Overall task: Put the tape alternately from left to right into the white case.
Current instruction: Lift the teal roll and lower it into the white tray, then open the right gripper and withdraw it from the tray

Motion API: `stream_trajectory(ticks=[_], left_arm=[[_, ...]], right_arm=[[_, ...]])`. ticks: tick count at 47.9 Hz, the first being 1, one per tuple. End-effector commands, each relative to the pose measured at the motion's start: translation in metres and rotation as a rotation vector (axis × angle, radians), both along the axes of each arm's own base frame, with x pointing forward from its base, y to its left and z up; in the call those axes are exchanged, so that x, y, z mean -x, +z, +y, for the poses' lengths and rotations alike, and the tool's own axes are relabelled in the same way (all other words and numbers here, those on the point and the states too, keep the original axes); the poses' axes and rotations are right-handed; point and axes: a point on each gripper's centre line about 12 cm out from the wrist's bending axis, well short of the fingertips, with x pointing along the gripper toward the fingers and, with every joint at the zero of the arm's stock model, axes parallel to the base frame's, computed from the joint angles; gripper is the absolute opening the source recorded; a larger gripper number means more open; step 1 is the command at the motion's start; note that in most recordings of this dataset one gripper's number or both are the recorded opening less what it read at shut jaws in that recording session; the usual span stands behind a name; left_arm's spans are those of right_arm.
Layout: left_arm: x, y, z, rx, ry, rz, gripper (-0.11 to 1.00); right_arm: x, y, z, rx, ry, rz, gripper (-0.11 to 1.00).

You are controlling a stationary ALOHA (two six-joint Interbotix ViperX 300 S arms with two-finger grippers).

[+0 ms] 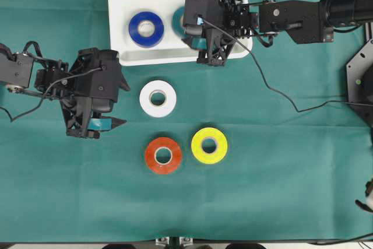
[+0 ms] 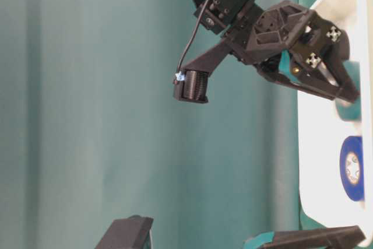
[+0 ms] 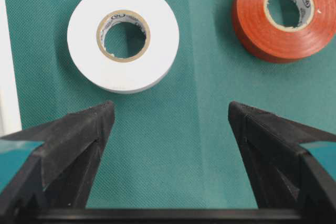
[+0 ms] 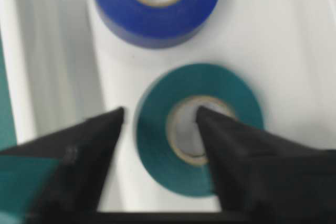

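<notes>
The white case [image 1: 116, 4] lies at the back with a blue roll, a teal roll and a black roll flat inside it. My right gripper [image 4: 160, 113] hangs low over the teal roll [image 4: 152, 145], open, one finger in the pale core and the other outside the rim, with the blue roll [image 4: 157, 17] just beyond. On the cloth lie a white roll [image 1: 158, 98], a red roll [image 1: 163, 155] and a yellow roll [image 1: 209, 145]. My left gripper [image 3: 171, 109] stands open and empty, just short of the white roll [image 3: 123, 38] and the red roll [image 3: 286, 14].
Green cloth covers the whole table. The right arm [image 1: 303, 18] reaches in from the right over the case's near rim, its cable [image 1: 274, 91] trailing across the cloth. The case floor [image 4: 294, 40] holds a black roll to the right of the teal roll.
</notes>
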Motion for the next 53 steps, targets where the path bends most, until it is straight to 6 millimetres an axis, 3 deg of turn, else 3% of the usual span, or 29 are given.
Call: stream_trajectory(ticks=[1, 3, 9, 30, 42, 53], left_arm=[[-0.002, 0.006, -0.001, 0.004, -0.001, -0.021, 0.64], [-0.003, 0.007, -0.001, 0.005, -0.001, -0.024, 0.64], [-0.003, 0.006, -0.001, 0.004, 0.0, -0.023, 0.64], [-0.003, 0.006, -0.001, 0.004, -0.002, -0.023, 0.64], [-0.002, 0.006, -0.001, 0.004, -0.001, -0.021, 0.64], [-0.002, 0.006, -0.001, 0.004, -0.001, -0.021, 0.64]], right_arm=[[-0.007, 0.015, -0.001, 0.009, 0.004, -0.048, 0.8], [-0.007, 0.014, 0.0, 0.009, 0.005, -0.045, 0.85], [-0.006, 0.014, 0.0, 0.008, 0.004, -0.045, 0.77], [-0.003, 0.021, 0.007, 0.01, 0.014, -0.046, 0.77], [0.004, 0.042, 0.035, 0.017, 0.08, -0.088, 0.77], [0.01, 0.048, 0.062, 0.014, 0.145, -0.1, 0.77]])
